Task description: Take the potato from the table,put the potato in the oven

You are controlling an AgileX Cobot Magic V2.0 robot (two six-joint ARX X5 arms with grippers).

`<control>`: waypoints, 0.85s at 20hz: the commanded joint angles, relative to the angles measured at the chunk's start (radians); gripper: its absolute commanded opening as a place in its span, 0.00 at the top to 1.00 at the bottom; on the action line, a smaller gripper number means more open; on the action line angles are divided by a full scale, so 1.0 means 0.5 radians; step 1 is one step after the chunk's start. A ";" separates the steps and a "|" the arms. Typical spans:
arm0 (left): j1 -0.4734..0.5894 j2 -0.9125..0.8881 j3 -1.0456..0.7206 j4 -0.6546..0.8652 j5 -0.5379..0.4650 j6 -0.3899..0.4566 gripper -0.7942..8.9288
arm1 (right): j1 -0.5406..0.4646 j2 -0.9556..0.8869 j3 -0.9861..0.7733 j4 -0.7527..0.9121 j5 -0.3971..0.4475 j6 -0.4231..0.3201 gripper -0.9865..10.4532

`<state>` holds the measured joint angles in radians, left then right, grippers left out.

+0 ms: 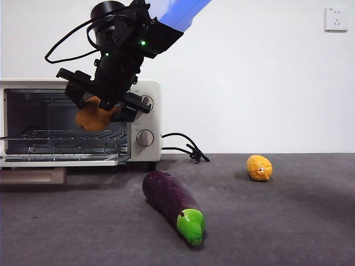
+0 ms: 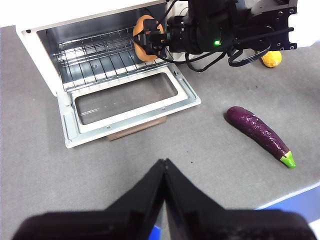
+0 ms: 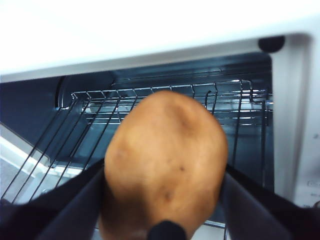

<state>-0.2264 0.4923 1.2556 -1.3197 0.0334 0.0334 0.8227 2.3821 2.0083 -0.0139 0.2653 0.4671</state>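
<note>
Potato: the potato (image 3: pixel 167 165), tan, smooth and oval with small dark specks, is held in the air at the oven's open mouth, above the wire rack.
Right gripper: the right gripper (image 1: pixel 105 102) pinches the potato between its black jaws, one on each side.
Oven: the oven (image 1: pixel 145 88) is a cream-white box at the table's far left; its glass door (image 2: pixel 127 97) lies folded down flat, and a bare metal wire rack (image 1: pixel 66 136) shows inside. Two round knobs; no readable writing.
Left gripper: the left gripper (image 2: pixel 163 172) hovers over the table's near edge, jaws pressed together.
Table: the table (image 1: pixel 288 221) is dark grey, matte, mottled.
Other things: a glossy purple eggplant (image 1: pixel 172 202) with a green tip lies mid-table; a lumpy yellow-orange fruit (image 1: pixel 259 167) lies toward the far right.
Room: white wall, a white wall socket (image 1: pixel 336 18), a black cord (image 1: pixel 186 147).
</note>
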 commanded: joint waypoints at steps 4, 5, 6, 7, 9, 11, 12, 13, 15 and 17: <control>-0.009 -0.012 -0.011 0.004 -0.008 0.008 0.92 | 0.002 0.049 0.006 0.011 0.009 0.003 0.41; -0.009 -0.012 -0.011 0.004 -0.008 0.008 0.92 | 0.002 0.049 0.006 0.012 0.008 0.010 0.41; -0.009 -0.012 -0.011 0.004 -0.008 0.007 0.92 | 0.005 0.049 0.006 0.012 0.004 0.013 0.41; -0.009 -0.012 -0.011 0.005 -0.008 0.007 0.92 | 0.006 0.048 0.006 0.010 -0.017 0.029 0.41; -0.009 -0.012 -0.011 0.004 -0.008 0.007 0.92 | 0.006 0.034 0.014 -0.039 -0.069 0.077 0.41; -0.008 -0.012 -0.011 0.005 -0.008 0.005 0.92 | 0.010 0.024 0.068 -0.199 -0.076 0.110 0.41; -0.008 -0.012 -0.011 0.005 -0.008 0.003 0.92 | 0.017 0.024 0.118 -0.313 -0.074 0.123 0.41; -0.008 -0.012 -0.011 0.005 -0.008 -0.009 0.92 | 0.021 0.024 0.181 -0.436 -0.074 0.123 0.41; -0.008 -0.012 -0.011 0.005 -0.008 -0.010 0.92 | 0.056 0.024 0.304 -0.645 -0.060 0.095 0.41; -0.008 -0.012 -0.011 0.005 -0.008 -0.010 0.92 | 0.088 0.022 0.471 -0.904 -0.067 0.027 0.42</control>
<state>-0.2264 0.4923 1.2556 -1.3197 0.0334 0.0330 0.8597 2.3821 2.2364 -0.4637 0.2333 0.4965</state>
